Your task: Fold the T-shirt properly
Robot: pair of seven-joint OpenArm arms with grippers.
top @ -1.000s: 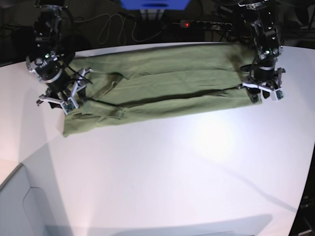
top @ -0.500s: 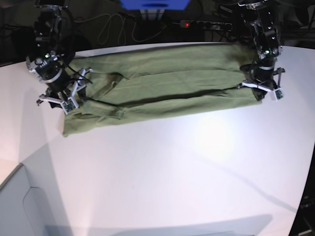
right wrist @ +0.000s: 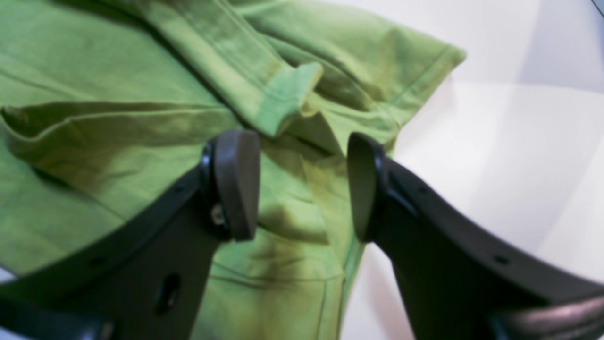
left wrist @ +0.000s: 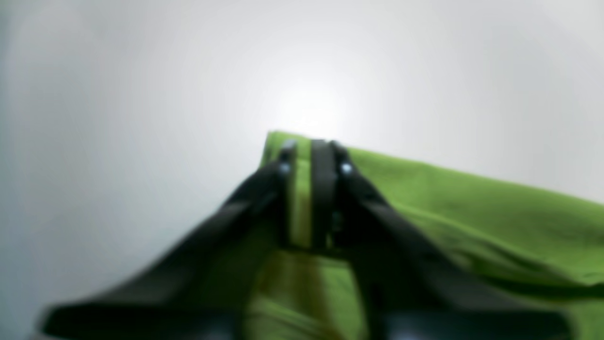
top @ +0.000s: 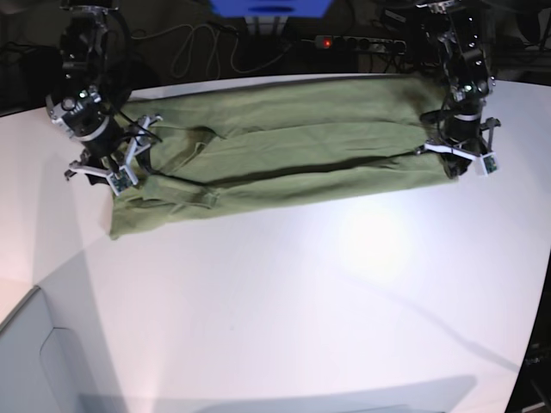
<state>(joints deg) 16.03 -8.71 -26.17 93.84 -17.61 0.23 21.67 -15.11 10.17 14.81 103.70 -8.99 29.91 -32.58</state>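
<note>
At lower right corner in the base view, left end effector (left wrist: 311, 156) pinching T-shirt (top: 284, 159) hem (thin bite risking slip); right end effector (right wrist: 302, 184) hanging released.

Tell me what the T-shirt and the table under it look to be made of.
T-shirt: soft knit fabric, likely cotton, matte sage green; it wrinkles, drapes in folds, and shows stitched hems in the right wrist view. Table: smooth hard white surface, perhaps laminate or painted board; a soft glare spot suggests a satin finish.

T-shirt (top: 284, 159) on white table (top: 301, 301)
</note>
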